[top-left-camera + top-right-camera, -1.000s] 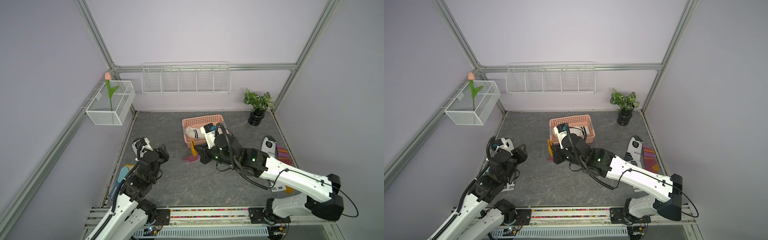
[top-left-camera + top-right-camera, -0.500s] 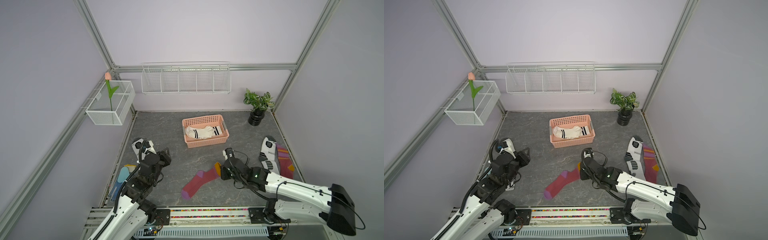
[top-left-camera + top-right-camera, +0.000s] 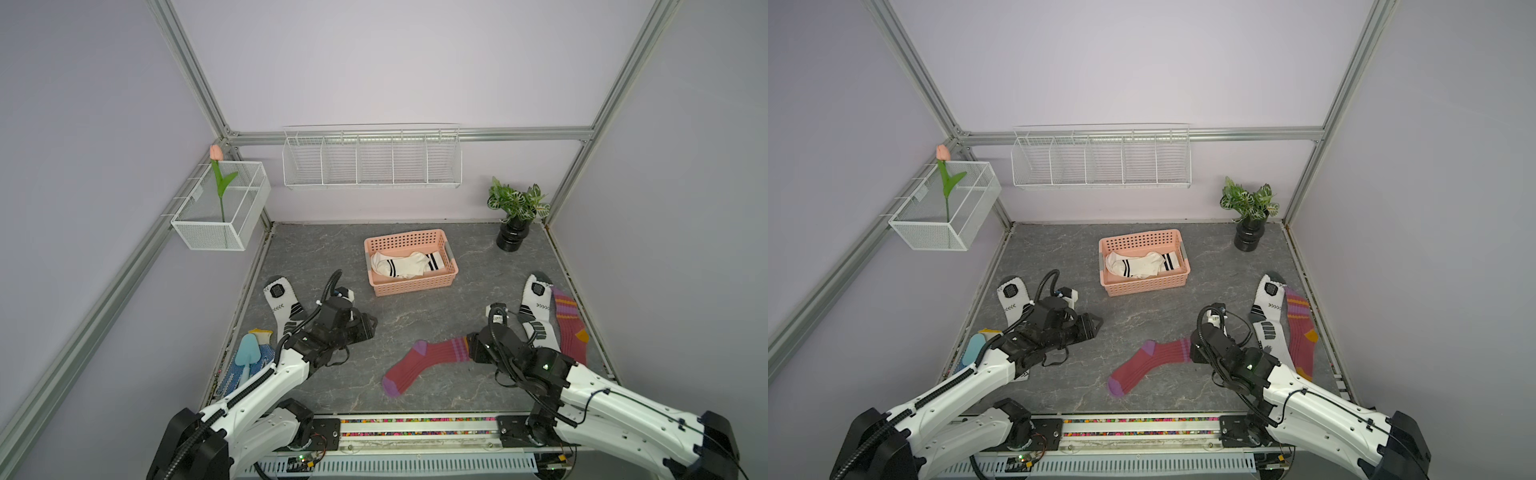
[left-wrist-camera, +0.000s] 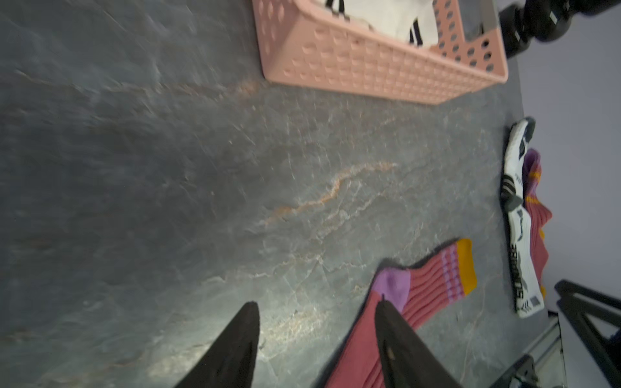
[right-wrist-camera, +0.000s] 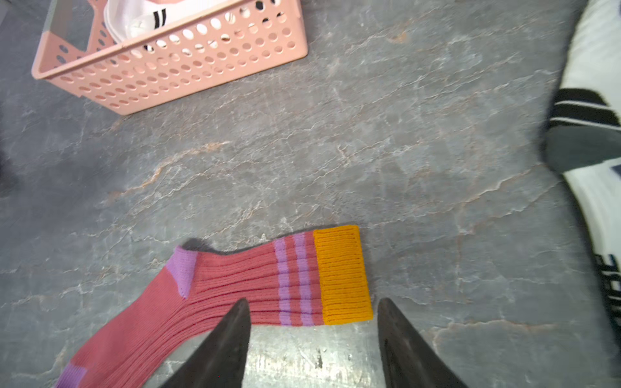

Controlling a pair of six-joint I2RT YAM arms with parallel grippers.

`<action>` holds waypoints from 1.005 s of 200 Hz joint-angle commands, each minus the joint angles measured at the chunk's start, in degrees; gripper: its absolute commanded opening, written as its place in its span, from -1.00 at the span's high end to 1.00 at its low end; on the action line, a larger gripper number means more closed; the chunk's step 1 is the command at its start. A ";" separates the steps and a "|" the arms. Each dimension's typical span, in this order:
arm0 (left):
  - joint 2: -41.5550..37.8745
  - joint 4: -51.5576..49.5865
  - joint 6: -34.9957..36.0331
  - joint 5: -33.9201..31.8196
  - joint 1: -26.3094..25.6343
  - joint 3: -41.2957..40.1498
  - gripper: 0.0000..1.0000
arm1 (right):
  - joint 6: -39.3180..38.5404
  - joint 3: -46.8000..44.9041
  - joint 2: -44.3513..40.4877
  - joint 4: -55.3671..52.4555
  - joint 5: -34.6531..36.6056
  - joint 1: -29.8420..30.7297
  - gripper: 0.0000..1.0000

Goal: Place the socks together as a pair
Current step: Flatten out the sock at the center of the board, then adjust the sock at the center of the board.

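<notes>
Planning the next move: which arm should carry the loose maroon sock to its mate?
Likely right. The right gripper hangs open at the orange cuff of the loose maroon sock, and the mate lies on that arm's side. The left gripper, open too, is farther from both.

The left gripper (image 4: 316,302) hangs above the grey bench (image 4: 168,168), jaws apart and empty. A maroon sock (image 4: 430,282) lies flat beside one finger. A pink basket (image 4: 353,67) holds white socks (image 4: 386,13). By the bench edge, a sports sock (image 4: 519,231) touches a second maroon sock (image 4: 537,215).
</notes>
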 commanded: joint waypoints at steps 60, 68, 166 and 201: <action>-9.73 -8.25 -25.31 -6.44 -15.53 -7.22 -0.11 | -5.02 1.49 7.62 7.70 -3.57 -0.86 -0.19; -11.93 -8.40 -27.70 -7.54 -16.93 -8.55 -0.09 | -5.01 1.54 9.31 8.70 -4.42 -0.90 -0.14; -8.77 -11.89 -39.95 -10.24 -25.35 -8.33 -0.01 | -2.94 -0.72 21.50 16.44 -8.66 -3.49 0.14; -6.93 -5.85 -42.89 -11.00 -27.74 -9.98 0.03 | -2.27 -0.35 25.69 17.84 -10.26 -4.76 0.27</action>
